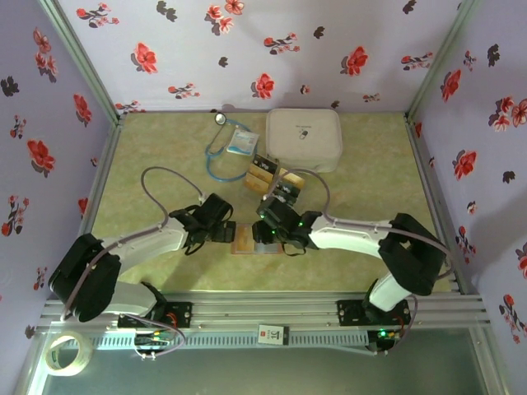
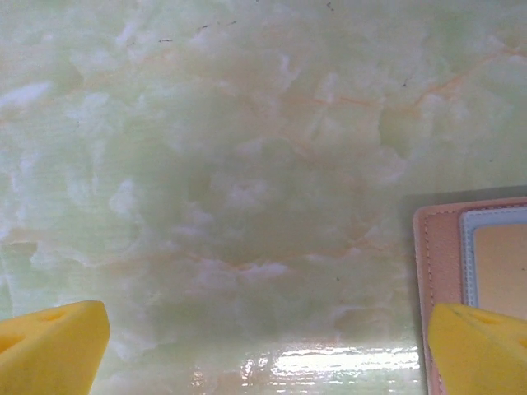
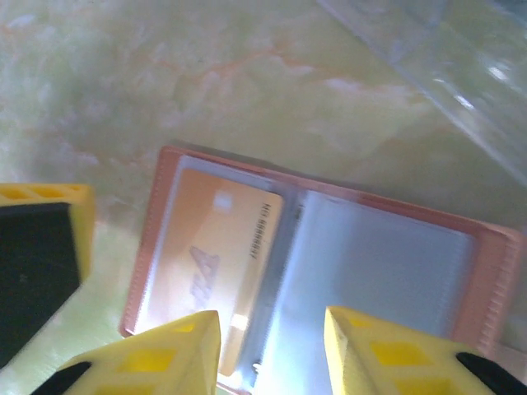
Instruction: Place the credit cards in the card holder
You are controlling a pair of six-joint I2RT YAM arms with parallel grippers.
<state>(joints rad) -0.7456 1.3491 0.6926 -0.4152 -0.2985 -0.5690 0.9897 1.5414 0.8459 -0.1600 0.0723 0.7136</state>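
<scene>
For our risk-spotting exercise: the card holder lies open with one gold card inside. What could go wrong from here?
The gold card looks straight in the card holder. The left claw has one finger over the holder's edge; moving could drag it.

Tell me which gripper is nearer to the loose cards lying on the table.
Right. The right gripper is just on the near side of the loose cards, over the card holder. The left gripper is farther off, at the holder's left edge.
</scene>
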